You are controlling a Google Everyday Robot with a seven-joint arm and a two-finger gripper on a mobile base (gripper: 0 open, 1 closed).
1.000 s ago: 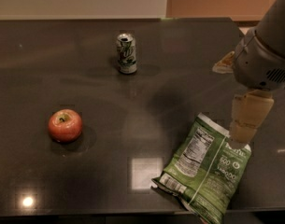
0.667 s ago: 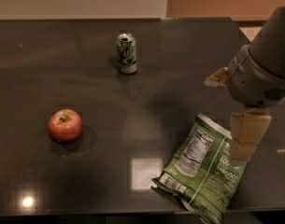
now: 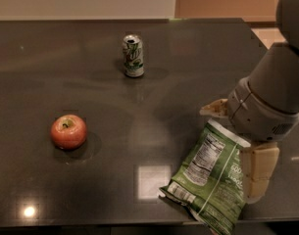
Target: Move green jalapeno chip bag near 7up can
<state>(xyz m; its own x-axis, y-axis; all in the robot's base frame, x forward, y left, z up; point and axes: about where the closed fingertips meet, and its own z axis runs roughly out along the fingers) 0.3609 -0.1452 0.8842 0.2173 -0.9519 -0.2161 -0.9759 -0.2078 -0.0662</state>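
Observation:
The green jalapeno chip bag (image 3: 212,180) lies flat at the table's front right, its white nutrition panel facing up. The 7up can (image 3: 133,55) stands upright at the back centre, far from the bag. My gripper (image 3: 236,141) is low over the bag's upper right edge and open, with one beige finger (image 3: 257,173) along the bag's right side and the other (image 3: 215,108) just beyond its top corner. The bag's top right corner is hidden under my wrist.
A red apple (image 3: 68,131) sits at the left front of the dark glossy table (image 3: 188,58). The table's front edge runs under the bag's bottom end, which sticks out over it. Its right edge is close behind my arm.
My gripper has moved down and toward the front, from above the bag's top edge to alongside it. The bag, can and apple have not moved.

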